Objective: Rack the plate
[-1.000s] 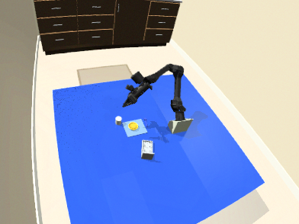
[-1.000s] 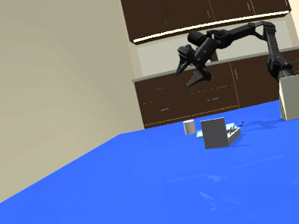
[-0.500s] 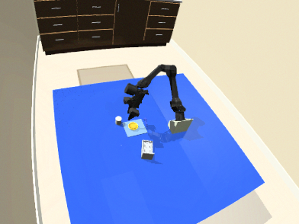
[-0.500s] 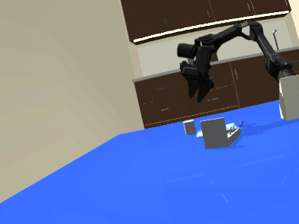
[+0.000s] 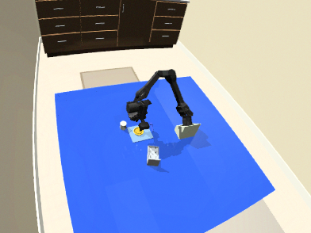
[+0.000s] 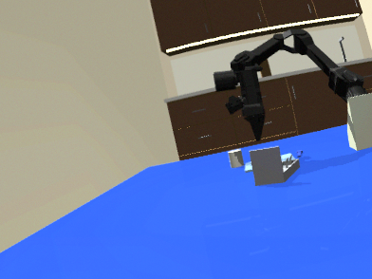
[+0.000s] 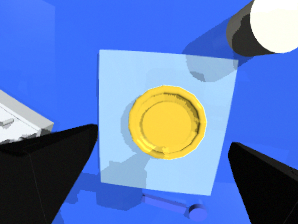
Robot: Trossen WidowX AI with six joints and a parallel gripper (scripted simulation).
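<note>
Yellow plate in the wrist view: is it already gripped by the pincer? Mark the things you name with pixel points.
No, the plate [image 5: 138, 131] [image 7: 167, 123] lies flat on the light-blue mat [image 5: 145, 138] [image 7: 115, 70], untouched by the pincer's fingers.
</note>
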